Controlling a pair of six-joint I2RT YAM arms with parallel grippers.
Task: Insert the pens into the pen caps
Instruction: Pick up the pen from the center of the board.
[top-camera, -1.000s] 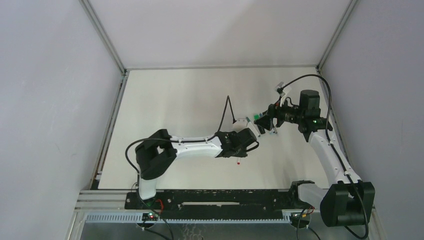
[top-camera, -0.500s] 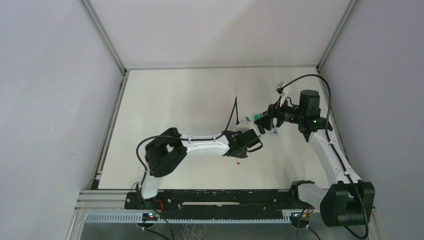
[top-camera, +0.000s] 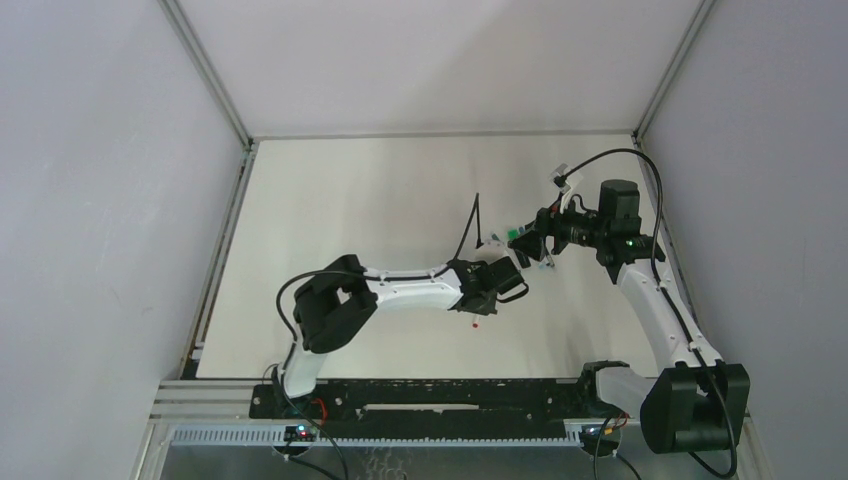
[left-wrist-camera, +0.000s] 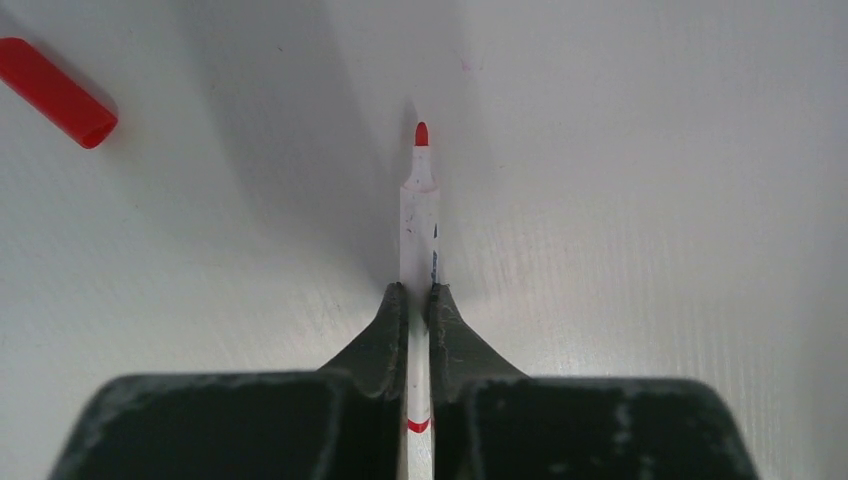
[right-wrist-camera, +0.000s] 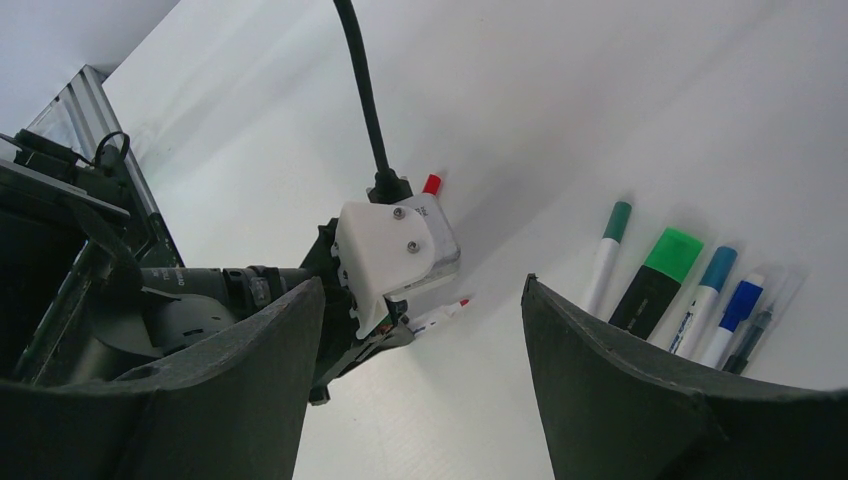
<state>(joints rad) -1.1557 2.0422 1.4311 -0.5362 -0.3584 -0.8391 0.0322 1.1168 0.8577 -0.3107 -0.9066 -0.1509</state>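
Observation:
My left gripper (left-wrist-camera: 419, 292) is shut on a slim white pen (left-wrist-camera: 419, 215) whose bare red tip points away from me, low over the white table. In the left wrist view a red pen cap (left-wrist-camera: 55, 90) lies at the upper left, apart from the pen. The right wrist view shows the same pen (right-wrist-camera: 440, 315) poking out under the left wrist, with the red cap (right-wrist-camera: 432, 184) beyond it. My right gripper (right-wrist-camera: 424, 292) stands open and holds nothing. Seen from above, the left gripper (top-camera: 512, 266) is close in front of the right gripper (top-camera: 537, 250).
Several pens with green and blue ends (right-wrist-camera: 690, 290) lie side by side on the table (top-camera: 350, 200) below my right fingers. The left wrist's black cable (right-wrist-camera: 362, 90) arcs up in front of the right gripper. Metal frame rails (top-camera: 215, 260) border the table.
My left jaws have closed onto the red-tipped pen. The left arm has brought its gripper a little lower. The right arm has not moved.

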